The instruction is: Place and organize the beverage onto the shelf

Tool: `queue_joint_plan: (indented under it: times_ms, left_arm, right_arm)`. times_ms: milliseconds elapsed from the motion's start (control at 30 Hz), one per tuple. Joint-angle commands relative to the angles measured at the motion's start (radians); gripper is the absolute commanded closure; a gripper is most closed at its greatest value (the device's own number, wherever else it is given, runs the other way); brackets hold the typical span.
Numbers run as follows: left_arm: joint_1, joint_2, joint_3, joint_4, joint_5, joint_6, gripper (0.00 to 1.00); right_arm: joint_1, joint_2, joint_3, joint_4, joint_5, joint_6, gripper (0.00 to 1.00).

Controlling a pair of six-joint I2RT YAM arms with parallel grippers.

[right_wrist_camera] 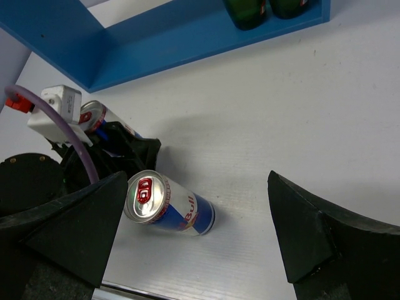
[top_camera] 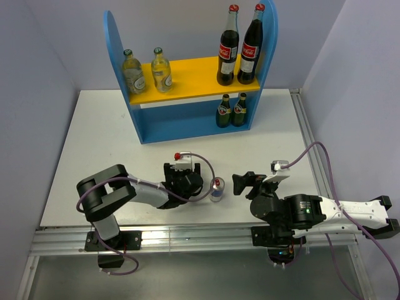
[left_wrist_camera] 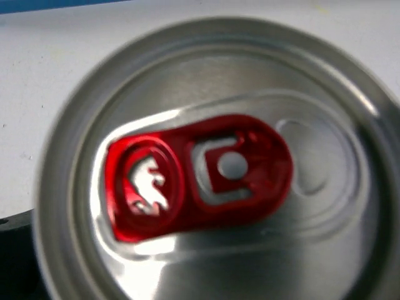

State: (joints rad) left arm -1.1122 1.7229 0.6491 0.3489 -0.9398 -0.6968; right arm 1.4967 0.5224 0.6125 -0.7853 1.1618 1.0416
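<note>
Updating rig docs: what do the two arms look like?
The left arm and right arm: black joints, white link covers, each with a purple cable. A red plug at the left wrist, a white camera box on the right wrist. Right fingers are black wedges.

From my remote station: the white table (top_camera: 94, 144) carries the blue shelf (top_camera: 187, 125) at its 12 o'clock edge. On the yellow upper board (top_camera: 194, 72), two clear green-capped bottles (top_camera: 133, 72) (top_camera: 161, 70) stand toward 9 o'clock and two tall cola bottles (top_camera: 228, 47) (top_camera: 251, 44) toward 3 o'clock. Two dark green bottles (top_camera: 224, 111) (top_camera: 239, 109) stand side by side on the shelf's base, at its 3 o'clock end. A slim blue-silver can (top_camera: 217, 189) stands upright on the table near 6 o'clock. A second can (right_wrist_camera: 94, 115), toward 9 o'clock of it, is half hidden; I cannot tell whether it rests on the table.
</note>
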Motion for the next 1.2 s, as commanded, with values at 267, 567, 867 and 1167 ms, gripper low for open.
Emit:
queue_joint_plan:
  times_ms: [267, 567, 867, 1167]
  left_arm:
    - [0.069, 0.125, 0.053, 0.289, 0.009, 0.148, 0.8]
    - [0.168, 0.026, 0.054, 0.275, 0.027, 0.206, 1.0]
    - [0.351, -0.01, 0.096, 0.288, 0.122, 0.261, 1.0]
    - [0.512, 0.05, 0.179, 0.315, 0.219, 0.261, 1.0]
  right_arm:
    - [0.01, 0.03, 0.001, 0.024, 0.032, 0.001, 0.0]
    - [0.01, 0.03, 0.0, 0.027, 0.035, 0.0, 0.0]
    - [0.01, 0.019, -0.003, 0.034, 0.032, -0.008, 0.0]
    - [0.008, 0.016, -0.008, 0.043, 0.03, -0.017, 0.0]
